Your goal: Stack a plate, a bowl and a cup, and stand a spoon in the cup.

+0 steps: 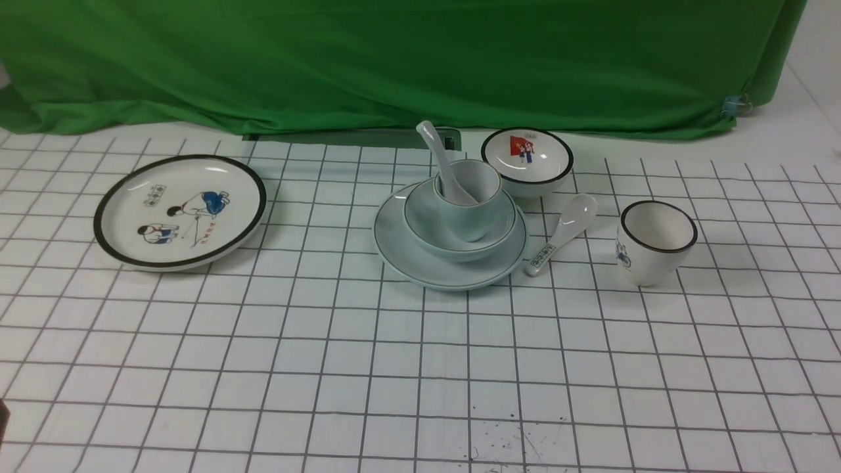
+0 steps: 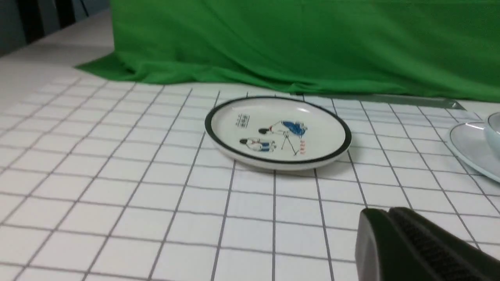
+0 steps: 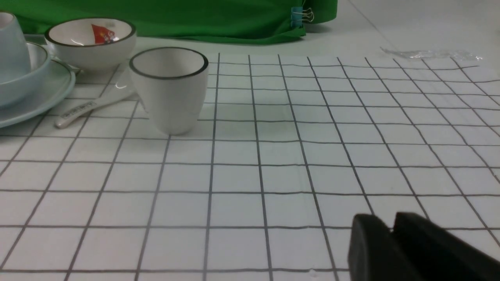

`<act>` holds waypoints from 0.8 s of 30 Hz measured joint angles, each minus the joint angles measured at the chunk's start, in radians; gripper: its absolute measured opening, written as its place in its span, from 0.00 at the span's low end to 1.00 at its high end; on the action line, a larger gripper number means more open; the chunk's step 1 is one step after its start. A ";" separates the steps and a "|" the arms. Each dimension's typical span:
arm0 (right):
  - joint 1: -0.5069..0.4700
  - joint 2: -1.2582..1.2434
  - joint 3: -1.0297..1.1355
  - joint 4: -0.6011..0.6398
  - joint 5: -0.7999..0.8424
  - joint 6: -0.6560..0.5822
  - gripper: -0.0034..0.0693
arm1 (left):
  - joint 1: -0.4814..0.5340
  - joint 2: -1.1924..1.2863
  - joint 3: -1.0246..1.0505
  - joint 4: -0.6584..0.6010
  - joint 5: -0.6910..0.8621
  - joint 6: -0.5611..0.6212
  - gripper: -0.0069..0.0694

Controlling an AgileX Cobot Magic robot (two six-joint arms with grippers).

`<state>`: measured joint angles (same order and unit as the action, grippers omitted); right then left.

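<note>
Stack (image 1: pixel 451 226) finished mid-table; both end effectors well clear, empty.

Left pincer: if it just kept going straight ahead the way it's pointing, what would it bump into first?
Probably the cartoon plate. The left pincer, jaws shut, points across bare grid tablecloth toward it, with nothing between. Depth is hard to judge, so it might pass the plate's edge and reach the green cloth.

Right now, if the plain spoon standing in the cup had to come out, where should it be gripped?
Probably by the handle end of the spoon, from above. It sticks up clear of the cup, leaning back and to the left, while its scoop sits inside.
</note>
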<state>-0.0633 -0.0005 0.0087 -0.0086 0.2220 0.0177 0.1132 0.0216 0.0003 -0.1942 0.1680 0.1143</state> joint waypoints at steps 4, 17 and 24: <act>0.000 0.000 0.000 0.000 0.001 0.000 0.22 | -0.021 -0.019 0.006 0.060 0.035 -0.073 0.05; 0.000 0.000 0.000 0.000 0.001 0.000 0.22 | -0.033 -0.019 0.006 0.093 0.066 -0.089 0.05; 0.000 0.000 0.000 0.000 0.001 -0.001 0.22 | -0.033 -0.019 0.006 0.096 0.065 -0.089 0.05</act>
<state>-0.0633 -0.0005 0.0087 -0.0086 0.2229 0.0168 0.0801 0.0022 0.0059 -0.0986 0.2331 0.0254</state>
